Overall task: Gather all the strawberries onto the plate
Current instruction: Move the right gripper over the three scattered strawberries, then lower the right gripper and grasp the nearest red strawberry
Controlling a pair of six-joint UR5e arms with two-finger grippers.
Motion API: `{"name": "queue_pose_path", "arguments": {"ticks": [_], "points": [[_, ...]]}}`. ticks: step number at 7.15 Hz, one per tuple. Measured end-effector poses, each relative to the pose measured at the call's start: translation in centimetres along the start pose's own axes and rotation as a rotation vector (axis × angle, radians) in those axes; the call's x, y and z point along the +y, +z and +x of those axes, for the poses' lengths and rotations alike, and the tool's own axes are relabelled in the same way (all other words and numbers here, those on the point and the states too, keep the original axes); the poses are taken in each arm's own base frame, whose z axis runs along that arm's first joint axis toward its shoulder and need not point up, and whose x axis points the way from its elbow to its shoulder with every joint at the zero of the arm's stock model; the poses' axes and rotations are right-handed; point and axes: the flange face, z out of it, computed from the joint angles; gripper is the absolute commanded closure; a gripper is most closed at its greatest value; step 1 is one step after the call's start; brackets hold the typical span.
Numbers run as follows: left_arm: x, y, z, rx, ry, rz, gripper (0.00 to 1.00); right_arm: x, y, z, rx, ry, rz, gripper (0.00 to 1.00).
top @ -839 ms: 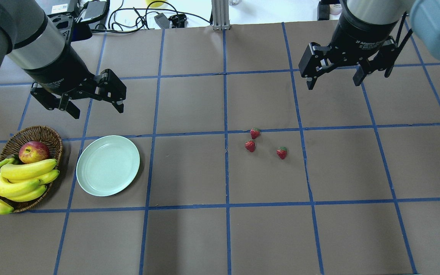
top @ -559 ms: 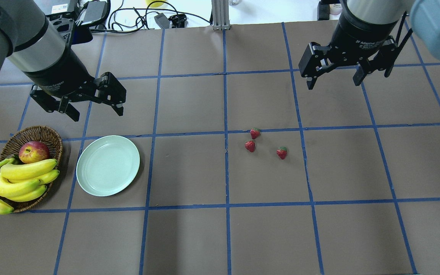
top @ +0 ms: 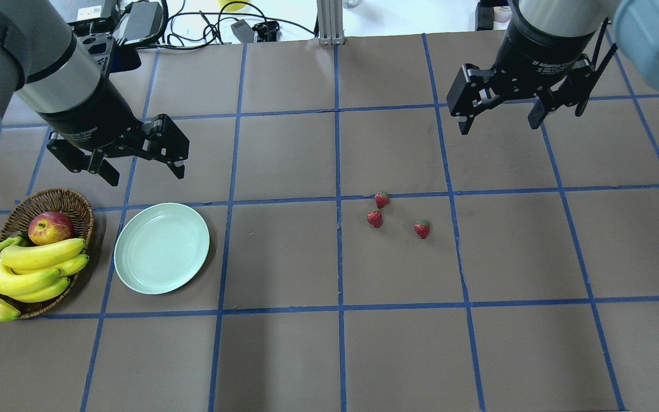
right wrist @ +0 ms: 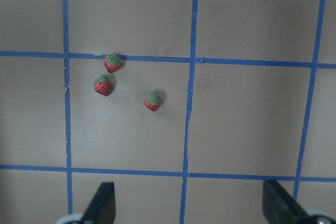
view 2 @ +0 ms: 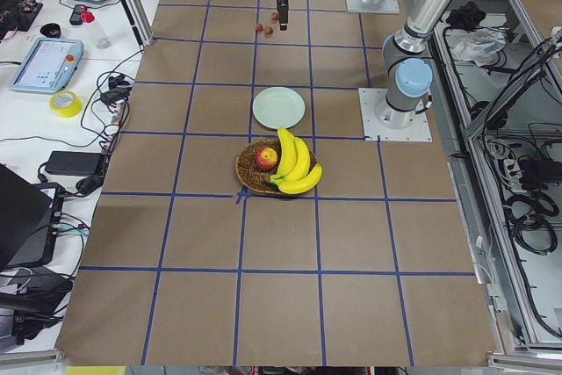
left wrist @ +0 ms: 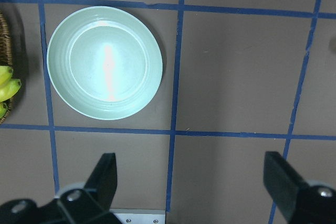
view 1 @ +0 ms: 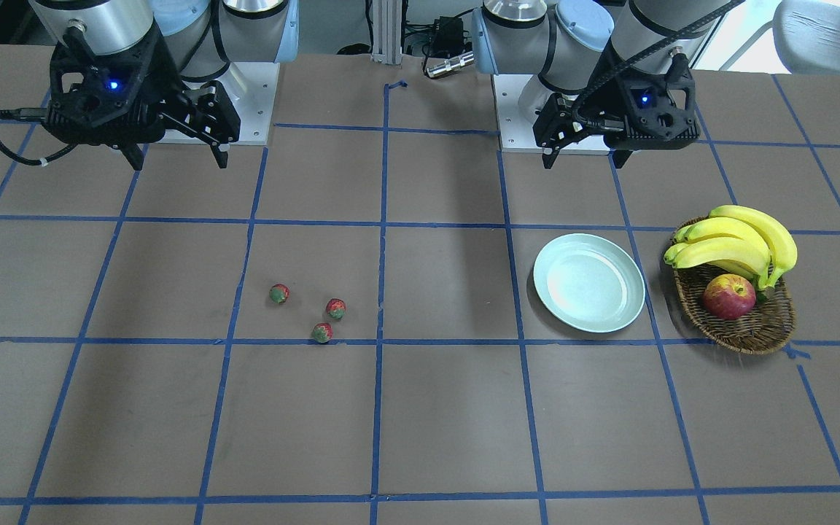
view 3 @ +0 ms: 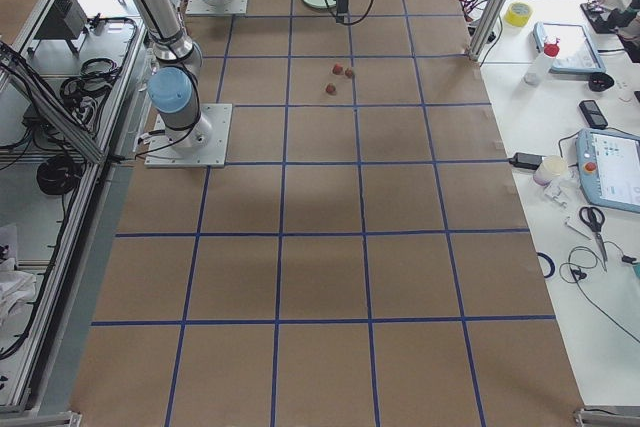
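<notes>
So your table (top: 398, 355), brown with a blue tape grid, took up basically the whole scene. The left gripper (top: 146, 174) hung above the table on the plate's side, with its jaws spread wide and gripping nothing, and its wrist camera looked straight down on the plate. The right gripper (top: 500, 126) hung over the other side, jaws just as wide and also gripping nothing, with the berries showing in its wrist view. The wicker basket (top: 80, 209) sat at the left end, holding a bunch of bananas (top: 38, 254) that stuck out over its edge, plus an apple (top: 50, 227). The plate (top: 161, 248) lay just beside the basket, not touching it. You had all three strawberries (top: 374, 218) on the bare table near the middle, well apart from the plate. Two were close together by a tape line, and the third (top: 422, 229) was slightly off toward the right arm's side.
</notes>
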Motion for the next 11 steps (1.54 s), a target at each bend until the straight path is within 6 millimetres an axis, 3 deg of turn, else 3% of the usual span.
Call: {"name": "queue_pose_path", "arguments": {"ticks": [3, 4, 6, 10, 11], "points": [[0.0, -0.1, -0.5, -0.054, 0.039, 0.007, 0.00, -0.2, 1.7, -0.3, -0.012, 0.026, -0.070, 0.00], [-0.1, 0.0, -0.4, -0.055, 0.039, 0.007, 0.00, -0.7, 4.3, -0.5, -0.014, 0.048, -0.116, 0.00], [-0.1, 0.1, -0.4, -0.054, 0.037, 0.006, 0.00, -0.3, 11.2, -1.9, -0.009, 0.081, -0.150, 0.00], [-0.1, 0.1, -0.4, -0.058, 0.038, 0.005, 0.00, 0.0, 27.5, -4.6, 0.001, 0.134, -0.025, 0.00], [-0.1, 0.1, -0.4, -0.058, 0.038, 0.003, 0.00, 0.3, 30.2, -4.6, 0.004, 0.142, -0.019, 0.06]]}}
